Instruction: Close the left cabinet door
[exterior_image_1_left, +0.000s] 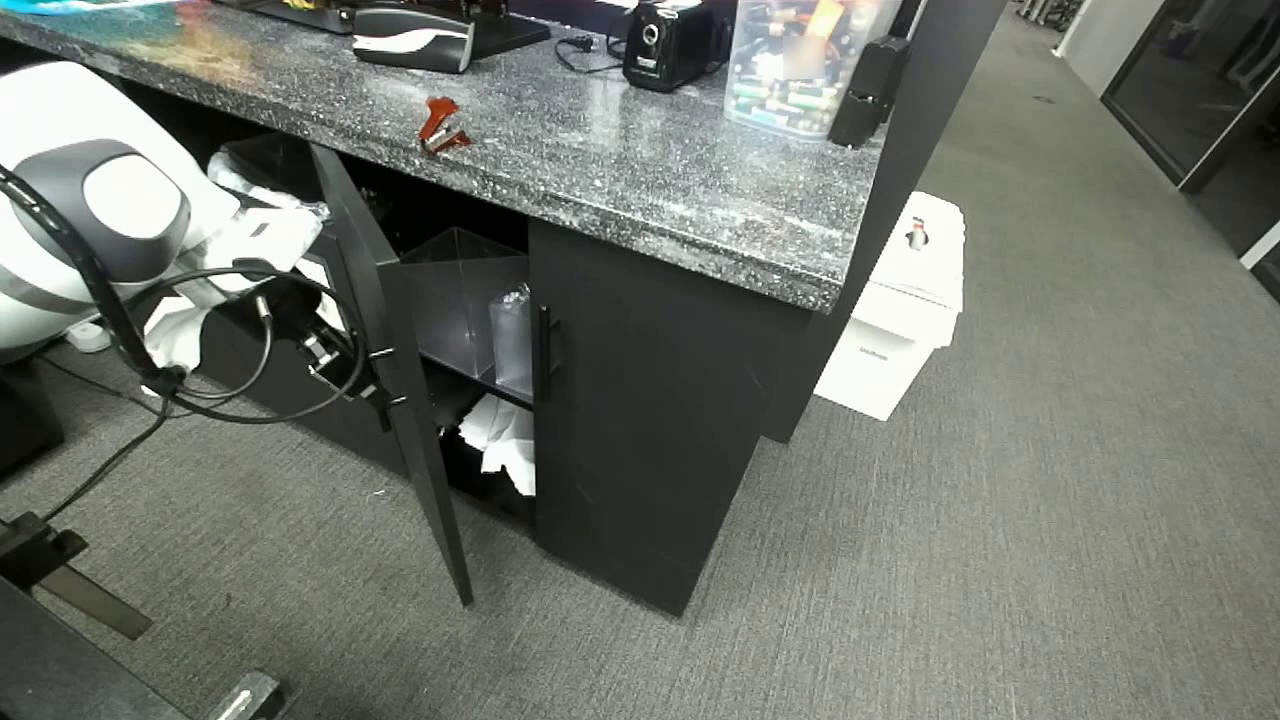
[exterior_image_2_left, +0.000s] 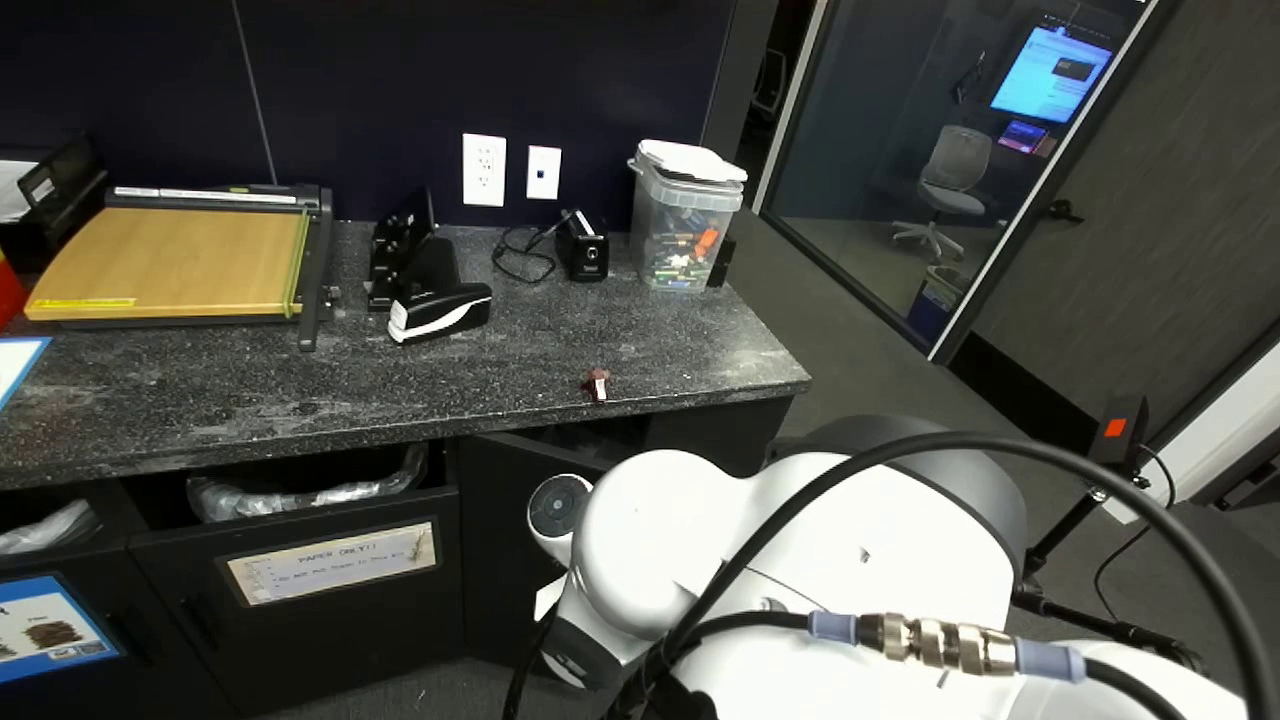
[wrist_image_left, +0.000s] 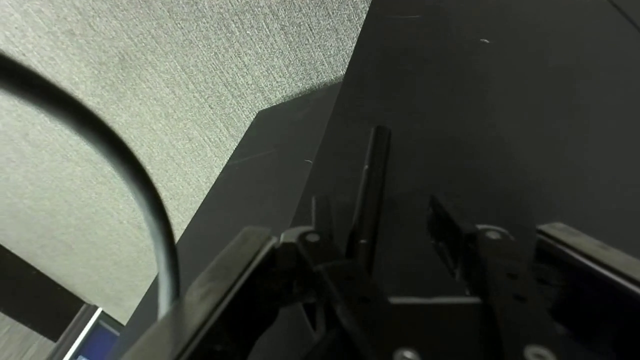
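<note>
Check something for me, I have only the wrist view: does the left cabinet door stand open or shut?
Observer: Open. In an exterior view the left cabinet door is swung out, and the inside shows past its edge.
Operator: I can't see in there from here. What is behind it?
Observer: A clear box stands inside, in the upper compartment.
Operator: And up top, is anything close to the counter's front edge?
Observer: Yes, both exterior views show a small red object lying near the front edge of the counter.
</note>
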